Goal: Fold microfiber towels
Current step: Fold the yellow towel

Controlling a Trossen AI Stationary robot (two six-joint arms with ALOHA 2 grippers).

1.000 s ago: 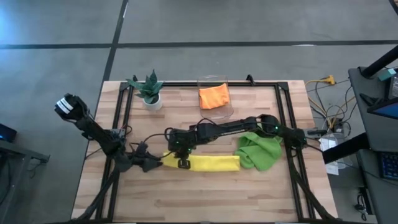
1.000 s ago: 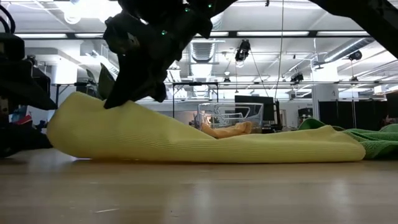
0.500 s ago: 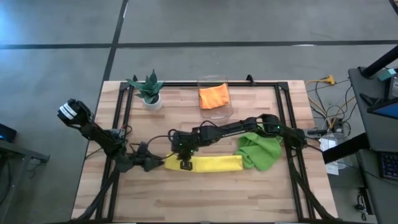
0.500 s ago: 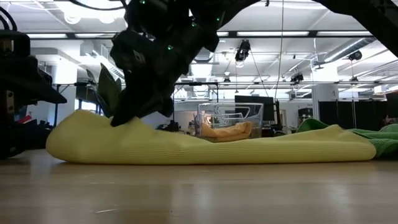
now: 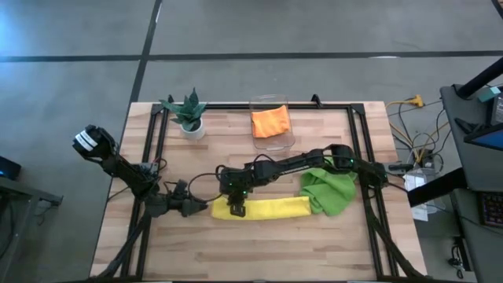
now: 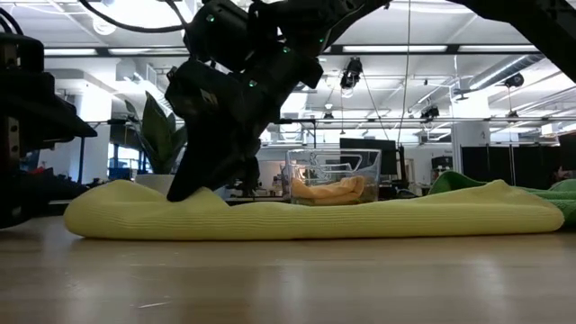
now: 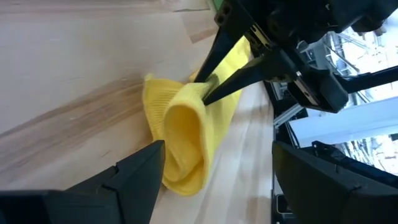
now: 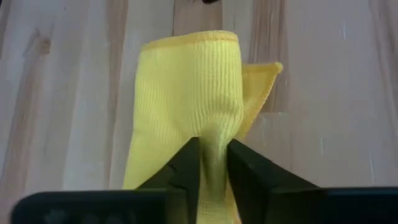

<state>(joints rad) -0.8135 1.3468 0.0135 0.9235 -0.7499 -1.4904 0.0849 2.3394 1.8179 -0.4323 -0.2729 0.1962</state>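
Starting from the left of the high view, your left gripper (image 5: 206,207) hangs low just beside the near end of the yellow towel (image 5: 271,207), its fingers (image 7: 134,174) spread wide and holding nothing. If you drive it forward from there, it could shove that folded end sideways and open the fold, because nothing pins the cloth on that side.

Next along, your right gripper (image 5: 236,207) is down on the towel's left end. In its own wrist view the fingers (image 8: 186,163) have a raised ridge of yellow cloth pinched between them, though the jaws look only lightly closed. I judge the grip weak: lift or drag now and the ridge may slip out, letting the upper layer flop back. Pull away with the cloth snagged, and the whole strip could trail after the arm and skew across the wooden table (image 5: 236,251).

Farther right, the towel's far end lies touching the crumpled green towel (image 5: 330,189). A tug in that direction could bunch the two together, and the right arm's reach passes just over that heap, so a low sweep may drag it too.

Behind, the orange towel (image 5: 270,122) sits in the clear bin (image 5: 283,141), well apart from the work and at little risk; the potted plant (image 5: 189,116) likewise.
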